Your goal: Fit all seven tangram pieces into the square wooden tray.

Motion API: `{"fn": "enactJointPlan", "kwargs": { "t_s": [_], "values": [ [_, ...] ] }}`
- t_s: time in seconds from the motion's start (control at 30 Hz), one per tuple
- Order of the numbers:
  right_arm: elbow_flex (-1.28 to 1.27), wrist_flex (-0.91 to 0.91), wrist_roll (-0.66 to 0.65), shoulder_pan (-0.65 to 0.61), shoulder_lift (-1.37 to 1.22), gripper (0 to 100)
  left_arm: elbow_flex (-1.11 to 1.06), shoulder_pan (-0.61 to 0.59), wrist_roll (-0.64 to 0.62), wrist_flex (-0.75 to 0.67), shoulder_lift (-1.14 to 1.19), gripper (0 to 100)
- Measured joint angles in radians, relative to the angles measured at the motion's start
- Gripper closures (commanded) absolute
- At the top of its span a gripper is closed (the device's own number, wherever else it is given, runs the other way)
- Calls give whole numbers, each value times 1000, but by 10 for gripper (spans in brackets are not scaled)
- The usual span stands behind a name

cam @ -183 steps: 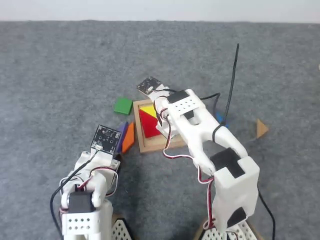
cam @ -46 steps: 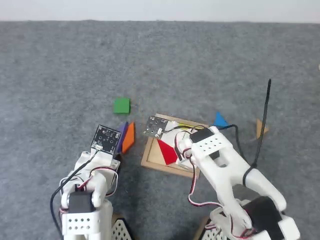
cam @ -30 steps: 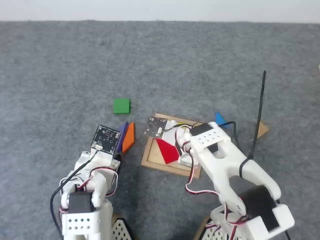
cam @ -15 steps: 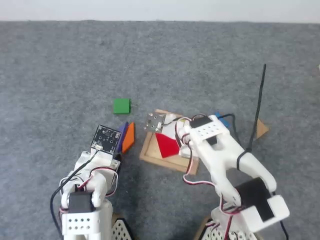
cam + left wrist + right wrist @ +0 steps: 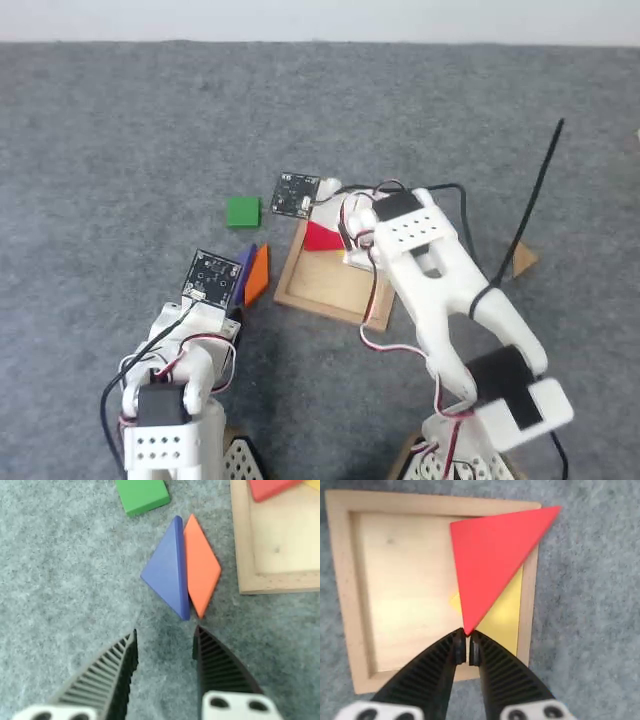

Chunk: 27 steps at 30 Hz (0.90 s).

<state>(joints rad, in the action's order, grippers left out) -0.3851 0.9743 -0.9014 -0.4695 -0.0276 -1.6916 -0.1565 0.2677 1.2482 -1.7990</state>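
right pincer [image 5: 464,639]: clamped on one corner of the red triangle [image 5: 490,560]
red triangle: across the tray [image 5: 342,580] rim, over the yellow piece [image 5: 506,615]
left pincer [image 5: 165,641]: apart, near the blue triangle [image 5: 165,570] and orange parallelogram [image 5: 201,570]
green square [image 5: 243,212]: on the bench [image 5: 120,130], upper left of tray

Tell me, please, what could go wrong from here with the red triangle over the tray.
1. The right gripper seems to pinch only the tip of the red triangle, so the piece may swivel or slip out.
2. The red triangle overlaps the yellow piece and crosses the rim of the tray, with one corner out over the carpet. Released here, it would probably rest tilted on the rim rather than seat flat.
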Motion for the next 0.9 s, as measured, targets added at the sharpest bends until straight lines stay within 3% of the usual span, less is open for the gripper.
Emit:
{"fn": "enactJointPlan", "kwargs": {
  "t_s": [0.23, 0.6, 0.7, 0.83, 0.9],
  "values": [
    [77, -26, -46, 18, -170, 989, 0, 0, 0, 0, 0, 830],
    [213, -68, -48, 189, -293, 990, 0, 0, 0, 0, 0, 830],
    [213, -121, 60, 184, -285, 957, 0, 0, 0, 0, 0, 830],
    [213, -278, 374, 183, -253, 821, 0, 0, 0, 0, 0, 830],
    [229, -311, 516, 152, -253, 814, 0, 0, 0, 0, 0, 830]
  ]
}}
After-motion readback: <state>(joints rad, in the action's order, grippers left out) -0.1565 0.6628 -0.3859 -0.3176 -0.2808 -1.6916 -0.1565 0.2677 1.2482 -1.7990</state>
